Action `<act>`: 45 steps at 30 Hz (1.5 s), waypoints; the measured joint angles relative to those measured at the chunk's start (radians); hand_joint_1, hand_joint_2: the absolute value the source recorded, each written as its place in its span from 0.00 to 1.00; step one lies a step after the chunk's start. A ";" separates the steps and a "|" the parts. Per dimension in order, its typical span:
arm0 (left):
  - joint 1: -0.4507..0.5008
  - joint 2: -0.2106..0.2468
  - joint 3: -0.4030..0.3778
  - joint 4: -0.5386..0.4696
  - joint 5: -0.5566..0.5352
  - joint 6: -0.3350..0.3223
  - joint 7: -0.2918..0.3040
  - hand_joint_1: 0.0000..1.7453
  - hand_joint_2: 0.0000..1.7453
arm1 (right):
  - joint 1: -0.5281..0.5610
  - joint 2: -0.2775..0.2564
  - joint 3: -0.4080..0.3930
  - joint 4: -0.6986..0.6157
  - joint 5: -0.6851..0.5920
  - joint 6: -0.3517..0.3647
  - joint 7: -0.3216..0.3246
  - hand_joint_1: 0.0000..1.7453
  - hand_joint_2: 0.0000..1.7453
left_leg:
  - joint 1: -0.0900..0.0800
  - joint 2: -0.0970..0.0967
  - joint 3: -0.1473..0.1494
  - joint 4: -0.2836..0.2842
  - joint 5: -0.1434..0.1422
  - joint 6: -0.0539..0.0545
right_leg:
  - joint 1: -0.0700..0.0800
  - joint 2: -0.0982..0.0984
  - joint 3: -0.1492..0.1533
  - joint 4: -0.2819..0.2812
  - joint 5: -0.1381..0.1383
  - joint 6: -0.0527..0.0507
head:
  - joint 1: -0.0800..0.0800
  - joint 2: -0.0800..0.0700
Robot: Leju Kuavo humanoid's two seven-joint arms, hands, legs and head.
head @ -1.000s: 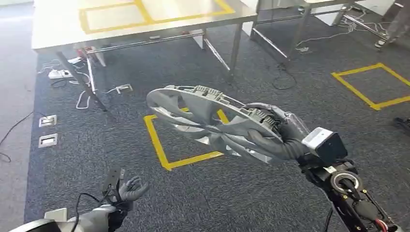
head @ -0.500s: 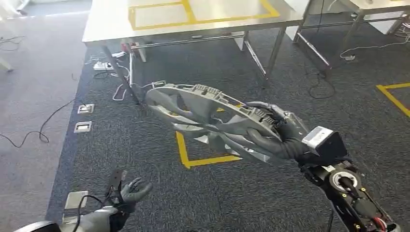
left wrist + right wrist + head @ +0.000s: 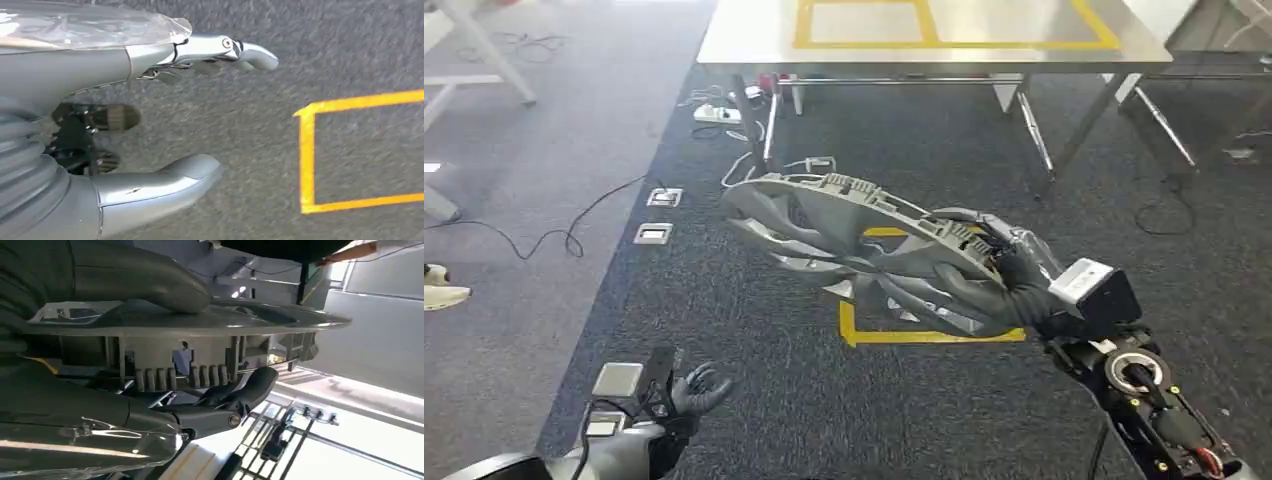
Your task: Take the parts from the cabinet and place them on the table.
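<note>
I am looking down on dark grey carpet (image 3: 754, 330) with a yellow tape square (image 3: 924, 335) marked on it just beneath my load, and a steel table (image 3: 744, 40) stands at the far side of the floor, its top bearing a yellow tape rectangle (image 3: 954, 42). Under the table's near left leg lies a white power strip (image 3: 716, 113) with cables trailing away across the carpet, and two floor sockets (image 3: 658, 215) sit in the carpet to the left of that. My right robot hand (image 3: 1004, 285) is closed on the rim of a large grey wheel cover (image 3: 854, 250), which it holds up in the air over the carpet, well short of the table, tilted so that its far left edge sits higher than the gripped edge. In the right wrist view the thumb (image 3: 150, 280) lies across one face of the cover (image 3: 200, 322) while the fingers (image 3: 240, 390) curl under the ribbed rim from the other side, so the part is clamped between them. My left robot hand (image 3: 692, 392) hangs low at the left, above the carpet, holding nothing; in the left wrist view its thumb (image 3: 165, 182) and fingers (image 3: 225, 50) stand apart with bare carpet between them, and a corner of yellow tape (image 3: 307, 155) shows on the floor beyond.
</note>
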 joint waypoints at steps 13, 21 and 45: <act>0.006 -0.004 0.000 0.000 -0.003 0.001 0.005 0.00 1.00 | 0.002 0.000 -0.001 0.016 0.003 -0.029 0.007 1.00 1.00 | -0.020 -0.048 0.018 0.009 -0.027 -0.016 | 0.009 0.021 0.039 -0.162 0.132 -0.052 | 0.009 0.000; 0.008 -0.003 0.000 0.000 -0.004 0.002 0.006 0.00 1.00 | 0.003 0.000 0.000 0.016 0.003 -0.038 0.018 1.00 1.00 | 0.009 -0.026 -0.109 0.176 -0.021 -0.053 | 0.002 0.020 0.068 -0.167 0.109 -0.049 | -0.008 0.000; -0.002 -0.010 0.000 0.000 -0.010 0.001 0.014 0.00 1.00 | 0.003 -0.001 -0.002 0.013 -0.003 -0.050 0.031 1.00 1.00 | -0.012 -0.030 0.031 0.073 -0.098 -0.031 | 0.010 0.023 0.025 -0.166 0.146 -0.053 | 0.009 0.000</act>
